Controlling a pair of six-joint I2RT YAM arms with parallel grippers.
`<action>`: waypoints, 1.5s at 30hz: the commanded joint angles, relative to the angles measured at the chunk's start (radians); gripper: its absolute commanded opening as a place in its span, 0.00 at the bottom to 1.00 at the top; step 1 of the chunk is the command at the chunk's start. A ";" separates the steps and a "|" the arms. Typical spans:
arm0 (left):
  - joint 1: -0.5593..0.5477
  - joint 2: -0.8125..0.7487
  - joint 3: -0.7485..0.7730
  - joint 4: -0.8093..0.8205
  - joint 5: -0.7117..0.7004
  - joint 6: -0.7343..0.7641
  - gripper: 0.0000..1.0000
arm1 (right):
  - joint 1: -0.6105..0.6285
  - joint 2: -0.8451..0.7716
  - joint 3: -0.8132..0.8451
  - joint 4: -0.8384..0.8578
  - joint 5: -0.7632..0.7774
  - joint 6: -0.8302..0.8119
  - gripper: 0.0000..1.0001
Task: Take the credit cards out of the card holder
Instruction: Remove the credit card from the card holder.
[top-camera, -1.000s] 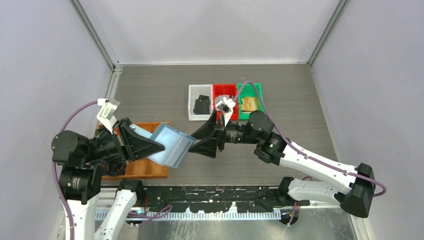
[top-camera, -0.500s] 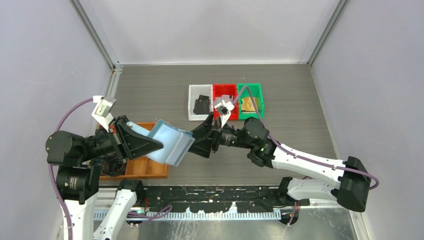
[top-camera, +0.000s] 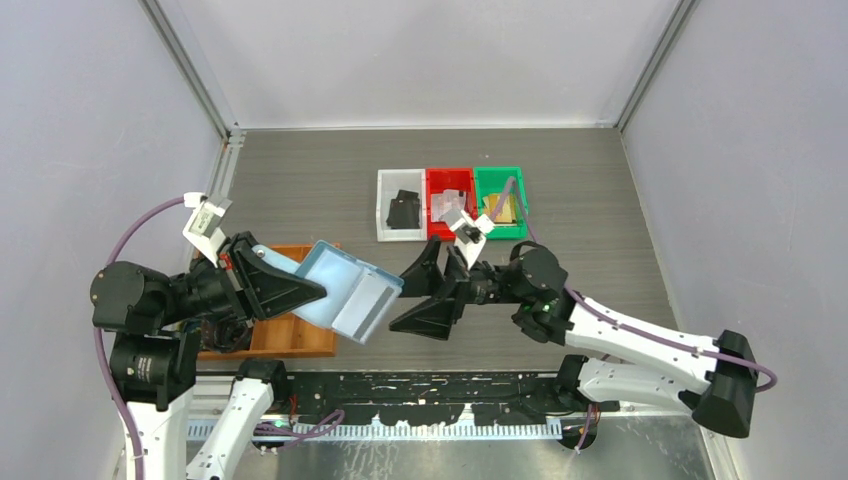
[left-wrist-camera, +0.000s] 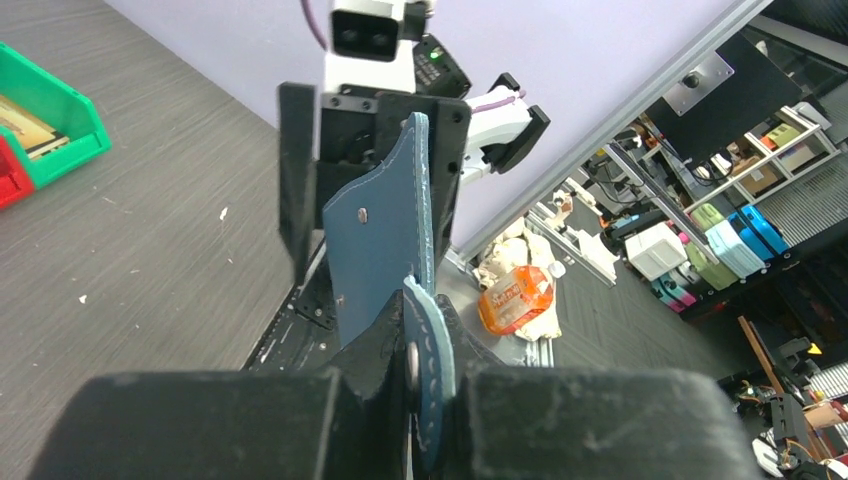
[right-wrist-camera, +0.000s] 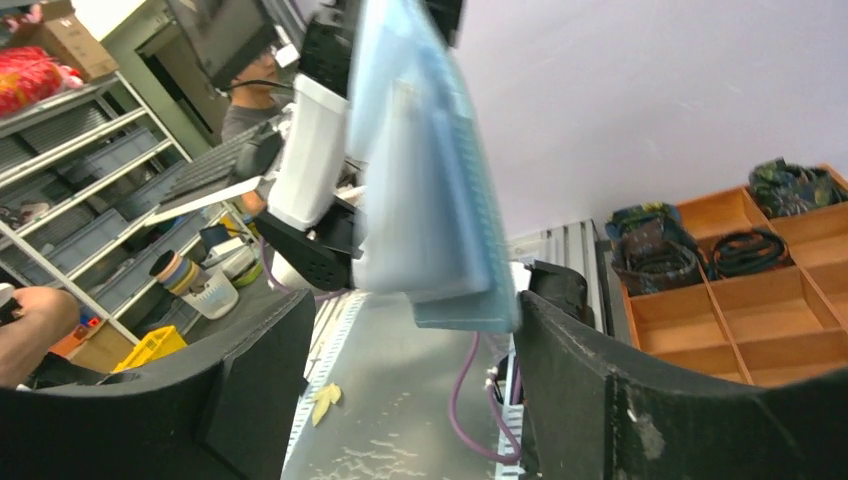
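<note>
My left gripper (top-camera: 300, 292) is shut on the teal-blue card holder (top-camera: 335, 285) and holds it up above the table's near left. In the left wrist view the card holder (left-wrist-camera: 385, 235) stands edge-on, its snap tab pinched in my left gripper (left-wrist-camera: 428, 395). A pale panel with a grey stripe lies inside the holder's right end. My right gripper (top-camera: 428, 292) is open just right of that end, one finger on each side and nothing touching. In the right wrist view the card holder (right-wrist-camera: 470, 200) and its pale panel (right-wrist-camera: 405, 210) hang just above my right gripper (right-wrist-camera: 410, 345).
A white bin (top-camera: 385, 205) with a black item, a red bin (top-camera: 433, 185) and a green bin (top-camera: 515, 185) stand in a row mid-table. A brown wooden compartment tray (top-camera: 300, 340) lies under my left arm; the wooden tray (right-wrist-camera: 740, 300) holds dark items.
My right gripper has drawn back to the right from the holder and opened wider. The left arm has barely moved.
</note>
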 joint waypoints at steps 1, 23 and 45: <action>0.002 0.005 0.038 0.008 -0.024 0.028 0.00 | 0.006 -0.087 0.017 -0.016 0.012 -0.044 0.76; 0.002 0.013 0.073 0.029 -0.025 -0.024 0.00 | 0.012 -0.040 0.082 -0.083 0.129 -0.099 0.46; 0.002 0.019 0.087 0.030 -0.026 -0.026 0.00 | 0.014 0.016 0.097 -0.022 0.045 -0.083 0.62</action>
